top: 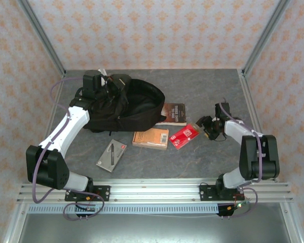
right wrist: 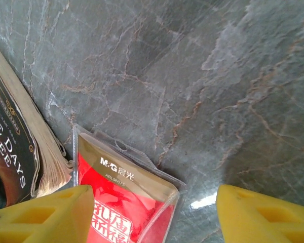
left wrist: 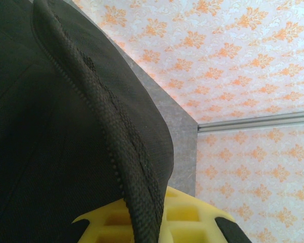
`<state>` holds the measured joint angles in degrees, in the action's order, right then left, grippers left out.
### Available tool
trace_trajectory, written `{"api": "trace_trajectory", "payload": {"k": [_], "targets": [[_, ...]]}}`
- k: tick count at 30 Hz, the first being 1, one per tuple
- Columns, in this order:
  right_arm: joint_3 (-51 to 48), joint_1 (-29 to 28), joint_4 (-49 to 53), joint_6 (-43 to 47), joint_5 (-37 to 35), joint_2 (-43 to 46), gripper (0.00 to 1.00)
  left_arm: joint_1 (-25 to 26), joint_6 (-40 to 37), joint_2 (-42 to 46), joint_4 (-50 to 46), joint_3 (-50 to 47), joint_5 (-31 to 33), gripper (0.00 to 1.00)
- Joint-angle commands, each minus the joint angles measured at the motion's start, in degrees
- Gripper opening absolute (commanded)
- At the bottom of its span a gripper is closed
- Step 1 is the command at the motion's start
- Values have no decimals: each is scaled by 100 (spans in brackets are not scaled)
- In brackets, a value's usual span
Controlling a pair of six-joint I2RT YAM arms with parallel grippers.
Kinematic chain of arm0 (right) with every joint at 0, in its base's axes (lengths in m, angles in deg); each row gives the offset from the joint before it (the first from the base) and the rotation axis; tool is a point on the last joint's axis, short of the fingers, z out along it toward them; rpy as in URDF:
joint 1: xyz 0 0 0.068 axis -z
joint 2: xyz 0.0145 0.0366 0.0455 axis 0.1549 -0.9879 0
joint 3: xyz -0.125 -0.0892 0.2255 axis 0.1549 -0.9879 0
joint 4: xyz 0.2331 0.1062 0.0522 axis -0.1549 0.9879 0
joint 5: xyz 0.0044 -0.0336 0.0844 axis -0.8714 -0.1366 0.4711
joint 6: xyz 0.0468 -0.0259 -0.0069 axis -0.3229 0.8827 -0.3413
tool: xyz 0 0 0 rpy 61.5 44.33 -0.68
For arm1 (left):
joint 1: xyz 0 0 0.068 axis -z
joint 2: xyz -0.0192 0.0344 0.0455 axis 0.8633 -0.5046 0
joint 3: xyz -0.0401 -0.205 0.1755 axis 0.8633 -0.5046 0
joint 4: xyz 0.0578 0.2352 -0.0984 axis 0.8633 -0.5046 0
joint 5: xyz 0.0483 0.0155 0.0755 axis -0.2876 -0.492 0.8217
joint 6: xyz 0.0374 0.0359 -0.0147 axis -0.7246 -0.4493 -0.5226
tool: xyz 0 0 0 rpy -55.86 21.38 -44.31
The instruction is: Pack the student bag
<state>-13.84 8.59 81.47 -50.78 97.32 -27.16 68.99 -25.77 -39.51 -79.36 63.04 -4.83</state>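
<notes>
Overhead camera looks down; left wrist closely shares student bag (top: 142, 104).

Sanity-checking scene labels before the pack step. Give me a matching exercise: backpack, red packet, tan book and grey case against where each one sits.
Things:
1. backpack
2. red packet
3. tan book
4. grey case

Places:
a. right by the open right gripper
b. edge pinched in the shut left gripper
c. alone, closest to the near edge of the table
d. flat between the case and the packet

Pairs: 1-b, 2-a, 3-d, 4-c
</notes>
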Motion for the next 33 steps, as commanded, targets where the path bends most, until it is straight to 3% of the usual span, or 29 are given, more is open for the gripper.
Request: {"api": "trace_trajectory", "payload": {"k": [1, 14, 26, 33], "targets": [[127, 32, -274, 267, 313, -142, 64, 28, -34, 110, 175, 164, -128, 0], [-21, 32, -995, 46, 874, -401, 57, 28, 3, 119, 227, 150, -146, 0], [-536, -42, -2179, -759, 1571, -344, 46, 28, 4, 101, 243, 123, -144, 0], [-626, -359, -2443, -859, 1479, -566, 32, 28, 13, 83, 261, 121, -144, 0]]}}
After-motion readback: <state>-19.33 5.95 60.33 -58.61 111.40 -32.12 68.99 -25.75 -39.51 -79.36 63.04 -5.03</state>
